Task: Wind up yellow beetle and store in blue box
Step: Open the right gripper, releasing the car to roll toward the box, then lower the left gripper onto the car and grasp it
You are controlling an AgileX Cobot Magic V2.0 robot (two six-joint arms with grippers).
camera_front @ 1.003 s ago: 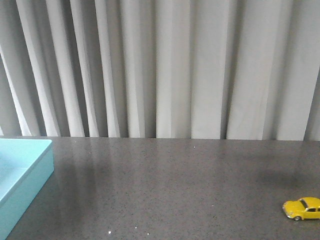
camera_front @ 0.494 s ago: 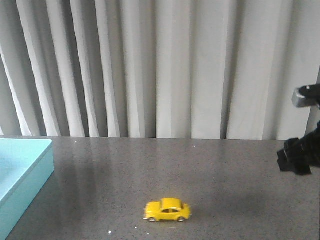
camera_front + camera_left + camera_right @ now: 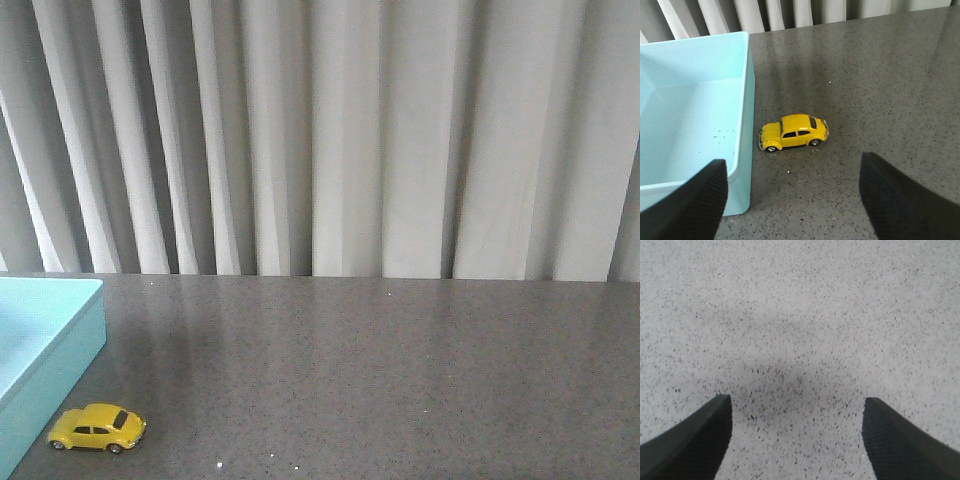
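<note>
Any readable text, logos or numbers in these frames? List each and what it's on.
None readable in any view.
Small yellow toy Beetle car: no plate, badge or lettering can be made out.
Light blue plastic tray-like box: plain walls, only tiny dark specks on the floor, no print.
Dark speckled tabletop and grey pleated curtain: unmarked.
Left gripper and right gripper: black fingers, no markings.

Yellow beetle (image 3: 96, 428), light blue box (image 3: 50, 335), dark grey speckled table (image 3: 380, 370), pale grey curtain (image 3: 330, 130)

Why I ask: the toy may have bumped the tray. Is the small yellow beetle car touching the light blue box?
Apart. In the left wrist view, dark tabletop shows between the yellow beetle car and the light blue box wall.
</note>
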